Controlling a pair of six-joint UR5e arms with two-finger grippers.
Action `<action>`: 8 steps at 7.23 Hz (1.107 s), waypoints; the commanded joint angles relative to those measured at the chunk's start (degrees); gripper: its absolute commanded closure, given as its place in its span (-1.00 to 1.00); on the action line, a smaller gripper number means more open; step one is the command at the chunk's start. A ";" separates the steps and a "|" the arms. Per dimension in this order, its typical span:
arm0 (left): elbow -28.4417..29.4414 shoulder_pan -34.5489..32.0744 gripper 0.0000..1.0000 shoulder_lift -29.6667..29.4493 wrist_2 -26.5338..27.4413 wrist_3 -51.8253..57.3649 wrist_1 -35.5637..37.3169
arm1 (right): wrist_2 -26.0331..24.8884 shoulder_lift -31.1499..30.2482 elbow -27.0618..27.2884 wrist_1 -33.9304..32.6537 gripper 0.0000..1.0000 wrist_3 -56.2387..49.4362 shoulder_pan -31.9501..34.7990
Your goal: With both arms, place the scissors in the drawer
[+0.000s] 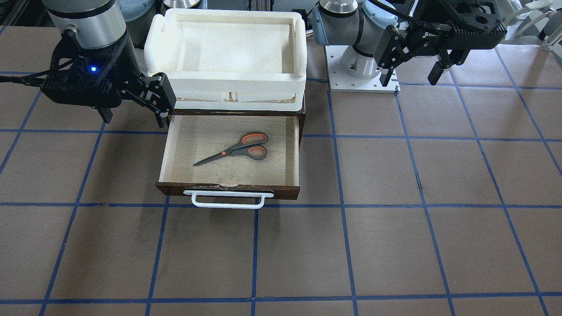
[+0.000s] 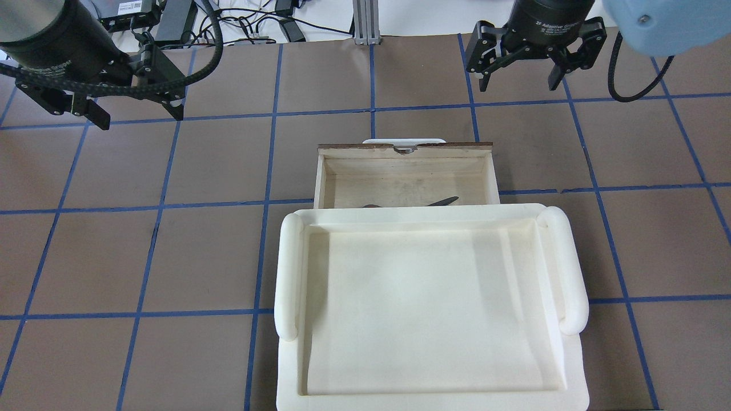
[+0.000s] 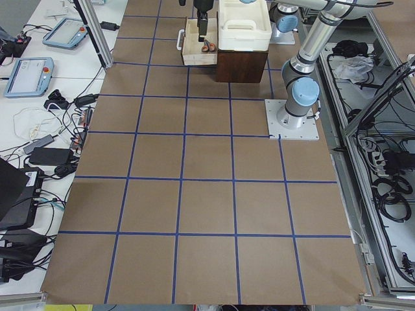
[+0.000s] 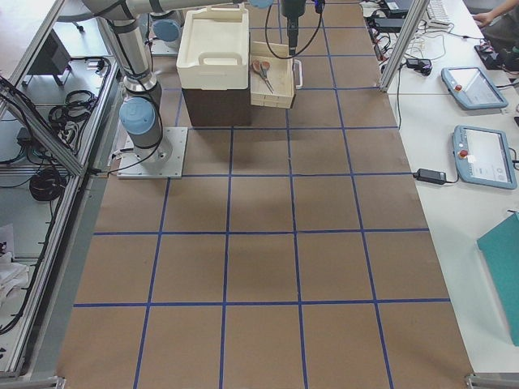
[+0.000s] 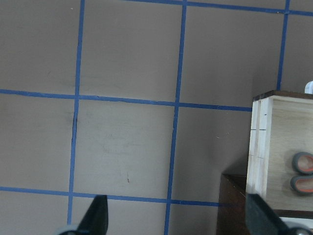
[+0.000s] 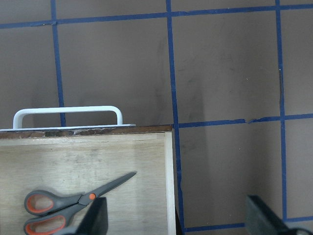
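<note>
The scissors (image 1: pixel 237 149) lie flat on the pale floor of the open drawer (image 1: pixel 228 189), blades pointing toward the view's left. From overhead only a blade tip (image 2: pixel 442 201) shows past the foam tray. My right gripper (image 1: pixel 134 113) is open and empty, hovering just beside the drawer's back corner; its wrist view shows the scissors (image 6: pixel 73 203) and the white handle (image 6: pixel 67 113). My left gripper (image 1: pixel 410 79) is open and empty, well off to the drawer's other side; its wrist view catches the scissor handles (image 5: pixel 302 171).
A white foam tray (image 1: pixel 228 48) sits on top of the dark cabinet (image 3: pixel 241 65) behind the drawer. The left arm's base plate (image 1: pixel 362 85) is bolted to the brown table with its blue tape grid. Cables and devices lie past the far edge (image 2: pixel 257 23).
</note>
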 commanded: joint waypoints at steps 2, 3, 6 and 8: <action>-0.01 -0.09 -1.00 -0.01 0.00 0.00 -0.08 | 0.37 0.00 0.00 -0.31 -1.00 0.00 0.06; -0.45 -0.09 -1.00 0.08 0.00 0.09 0.01 | 0.28 -0.08 0.00 -0.22 -1.00 0.00 0.06; -0.54 -0.09 -1.00 0.34 0.00 2.11 -2.80 | 0.28 0.00 0.00 -0.14 -1.00 0.00 0.06; -0.54 0.00 -1.00 0.25 0.00 2.81 -2.54 | 0.28 0.00 0.00 -0.13 -1.00 0.00 0.06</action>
